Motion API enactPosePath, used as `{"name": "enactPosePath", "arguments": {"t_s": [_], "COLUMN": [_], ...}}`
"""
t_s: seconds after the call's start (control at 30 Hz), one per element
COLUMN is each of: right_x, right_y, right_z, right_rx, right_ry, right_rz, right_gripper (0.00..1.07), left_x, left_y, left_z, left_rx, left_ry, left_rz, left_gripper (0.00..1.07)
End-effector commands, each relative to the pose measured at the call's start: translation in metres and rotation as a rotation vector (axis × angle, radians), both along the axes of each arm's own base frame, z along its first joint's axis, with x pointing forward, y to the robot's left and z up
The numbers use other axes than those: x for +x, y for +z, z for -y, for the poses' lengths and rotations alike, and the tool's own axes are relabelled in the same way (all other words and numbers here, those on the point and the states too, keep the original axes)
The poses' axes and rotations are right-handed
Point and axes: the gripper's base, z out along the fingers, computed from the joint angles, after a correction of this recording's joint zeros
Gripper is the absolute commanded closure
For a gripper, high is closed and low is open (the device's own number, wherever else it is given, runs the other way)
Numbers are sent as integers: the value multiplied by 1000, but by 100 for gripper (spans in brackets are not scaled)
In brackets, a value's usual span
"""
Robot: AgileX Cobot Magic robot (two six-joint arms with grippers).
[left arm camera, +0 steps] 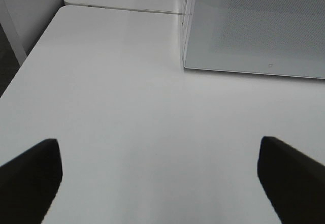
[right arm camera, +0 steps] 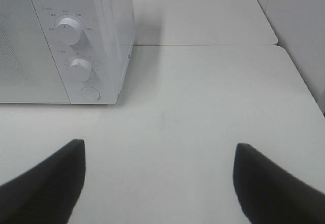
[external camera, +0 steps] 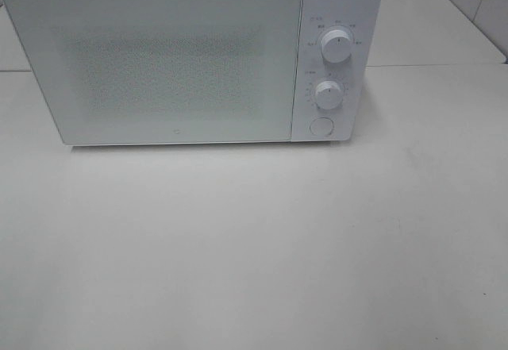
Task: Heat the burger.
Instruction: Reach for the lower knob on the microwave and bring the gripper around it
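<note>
Inspection from the remote station, all three views checked.

A white microwave point(external camera: 182, 56) stands on the white table point(external camera: 254, 247), towards the far side. Its door point(external camera: 155, 64) is shut. The door panel is frosted with a fine dotted screen, and I can make out nothing behind it.

The control strip is at the right of the door. It carries an upper knob point(external camera: 337, 48), a lower knob point(external camera: 328, 94) below it and a round button point(external camera: 321, 126) at the bottom.

Writing: small grey characters and tick marks ring both knobs, and they are too small and pale for me to read in any view. A tiny mark point(external camera: 176, 136) sits low on the door near its bottom edge. It also shows in the left wrist view and I cannot read it there either. I can read no brand name.

The left gripper point(left arm camera: 158, 153) is over bare table in front of the microwave's left corner. Its jaws are spread wide with nothing between them.

The right gripper point(right arm camera: 160, 153) is over bare table in front of the control strip. Its jaws are likewise wide apart and hold nothing.

The burger shows in none of the views, so I cannot tell where it is.
</note>
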Motion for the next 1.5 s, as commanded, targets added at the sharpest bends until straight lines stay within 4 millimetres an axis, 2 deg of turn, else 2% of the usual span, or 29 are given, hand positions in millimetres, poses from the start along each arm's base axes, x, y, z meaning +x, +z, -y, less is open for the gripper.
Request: {"name": "enactPosePath", "arguments": {"t_s": [0.03,0.5,0.57,0.67,0.7,0.87,0.93,1.33,1.4,1.5], "right_x": [12,62,74,83,93,110,124,152,160,162], "right_y": [-1,-9,-11,-13,-15,-20,-26,-39,-47,-49], "right_z": [-3,-14,-17,-19,-22,-26,-30,-37,-39,-39], "right_rx": [2,-3,-2,1,4,12,20,43,41,45], "right_ry": [11,55,68,77,87,106,121,155,164,160], "right_rz": [28,7,10,19,26,47,62,115,106,105], "right_gripper": [33,33,33,33,33,33,33,33,33,33], "left_x": [-3,-3,-3,-3,-3,-3,-3,-3,-3,-3], "left_y": [-1,-1,-1,-1,-1,-1,-1,-1,-1,-1], "left_z": [1,1,1,1,1,1,1,1,1,1], "left_rx": [-5,-5,-5,-5,-5,-5,-5,-5,-5,-5], "left_ry": [0,0,0,0,0,0,0,0,0,0], "left_rz": [24,24,24,24,24,24,24,24,24,24], "left_gripper": [6,6,6,6,6,6,6,6,6,6]}}
